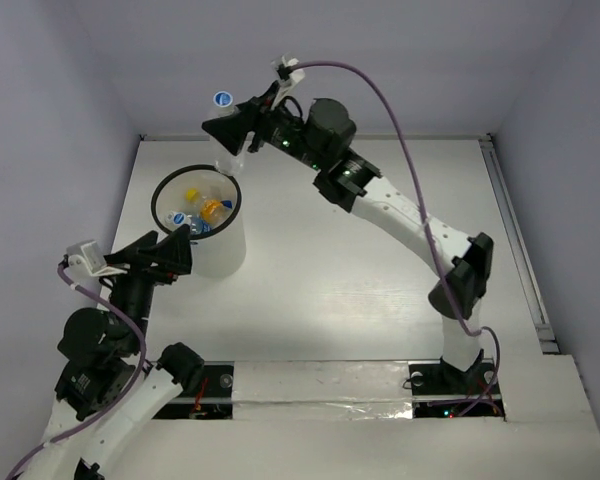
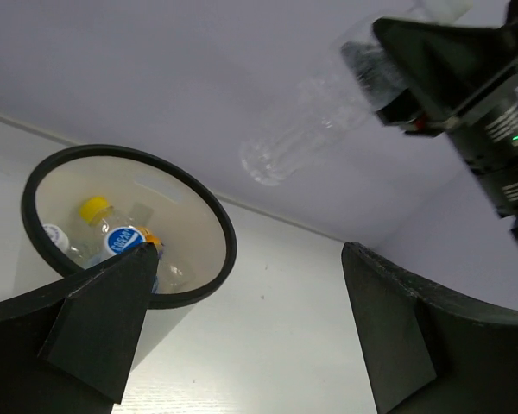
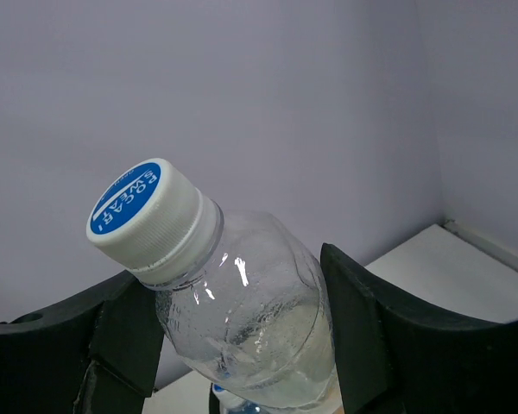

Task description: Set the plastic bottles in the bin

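Plastic bottles: one clear bottle (image 3: pixel 242 319) with a blue-topped white cap is in the air, clamped in the right gripper (image 1: pixel 235 125), fingers on either side of its shoulder just under the cap. From the left wrist view it hangs tilted, cap end up in the gripper, base pointing down toward the bin (image 1: pixel 220 255). It's outside the bin, above and just past the far rim in the top view. The other bottles (image 1: pixel 202 208) sit inside the bin: yellow caps and a blue-topped cap are visible, but I can't get an exact count. The bin stands upright on the bench (image 1: pixel 330 260), far left area. The left gripper (image 1: pixel 178 250) is spread apart and holds nothing, sitting at the bin's near-left side, close to the wall; can't tell if it touches.
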Controlling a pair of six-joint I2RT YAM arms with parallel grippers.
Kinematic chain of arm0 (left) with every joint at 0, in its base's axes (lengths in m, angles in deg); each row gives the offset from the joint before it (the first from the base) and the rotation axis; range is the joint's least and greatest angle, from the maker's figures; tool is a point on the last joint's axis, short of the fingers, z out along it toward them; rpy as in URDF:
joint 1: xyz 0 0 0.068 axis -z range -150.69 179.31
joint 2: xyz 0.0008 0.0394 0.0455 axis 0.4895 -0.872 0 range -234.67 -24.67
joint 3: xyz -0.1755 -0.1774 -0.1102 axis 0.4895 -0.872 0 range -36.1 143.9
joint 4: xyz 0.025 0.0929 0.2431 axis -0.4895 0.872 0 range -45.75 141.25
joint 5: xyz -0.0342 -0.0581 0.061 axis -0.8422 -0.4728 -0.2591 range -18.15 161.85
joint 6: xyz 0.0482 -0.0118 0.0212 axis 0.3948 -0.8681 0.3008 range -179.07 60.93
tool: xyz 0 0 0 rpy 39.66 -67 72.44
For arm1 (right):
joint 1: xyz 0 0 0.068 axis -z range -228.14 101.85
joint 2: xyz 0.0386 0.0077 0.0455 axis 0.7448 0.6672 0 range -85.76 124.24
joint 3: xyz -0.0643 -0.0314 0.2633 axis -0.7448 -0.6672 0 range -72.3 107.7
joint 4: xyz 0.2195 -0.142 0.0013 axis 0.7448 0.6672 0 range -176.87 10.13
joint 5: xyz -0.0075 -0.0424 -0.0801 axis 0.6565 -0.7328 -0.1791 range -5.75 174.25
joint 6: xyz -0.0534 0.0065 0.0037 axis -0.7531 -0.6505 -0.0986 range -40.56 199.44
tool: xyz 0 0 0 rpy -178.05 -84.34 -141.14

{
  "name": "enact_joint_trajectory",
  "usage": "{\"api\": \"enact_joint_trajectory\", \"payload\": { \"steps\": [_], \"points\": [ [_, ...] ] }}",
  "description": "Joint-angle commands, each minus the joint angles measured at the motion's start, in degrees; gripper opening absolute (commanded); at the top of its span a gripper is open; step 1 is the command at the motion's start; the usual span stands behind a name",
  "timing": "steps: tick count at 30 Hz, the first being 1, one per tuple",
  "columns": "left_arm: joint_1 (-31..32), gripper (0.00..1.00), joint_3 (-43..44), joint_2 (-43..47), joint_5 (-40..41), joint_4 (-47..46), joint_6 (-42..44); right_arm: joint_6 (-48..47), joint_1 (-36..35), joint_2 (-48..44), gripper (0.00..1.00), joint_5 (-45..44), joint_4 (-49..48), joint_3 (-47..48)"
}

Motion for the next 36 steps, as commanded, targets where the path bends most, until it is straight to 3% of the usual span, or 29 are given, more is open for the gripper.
{"api": "enact_joint_trajectory", "payload": {
  "steps": [1,6,15,19,25,32,36],
  "points": [
    [0.0,0.86,-1.0,2.5,5.4,-3.6,-0.9,3.6,-2.2,6.3,0.40,-0.9,-7.2,6.1],
    [0.0,0.86,-2.1,3.5,7.3,-3.5,-1.4,-0.6,-3.9,14.0,0.41,-1.9,-0.1,15.5],
    [-0.5,0.87,-2.4,2.3,6.6,-3.4,-0.8,-8.0,-6.3,16.4,0.45,-7.8,6.0,12.6],
    [-1.0,0.88,-2.5,2.0,6.6,-3.3,-0.8,-10.4,-7.6,18.2,0.67,-10.8,9.0,13.9],
    [-1.0,0.90,-2.4,2.3,7.5,-2.9,-0.9,-11.7,-9.2,20.4,0.82,-11.8,13.4,17.1],
    [-1.5,0.93,-2.0,2.8,9.2,-2.5,-0.9,-13.4,-10.4,18.0,0.93,-13.7,14.0,15.5],
    [-1.5,0.95,-1.8,3.6,10.4,-2.3,-0.9,-13.5,-10.4,17.7,0.94,-13.8,16.5,15.6]
  ]
}}
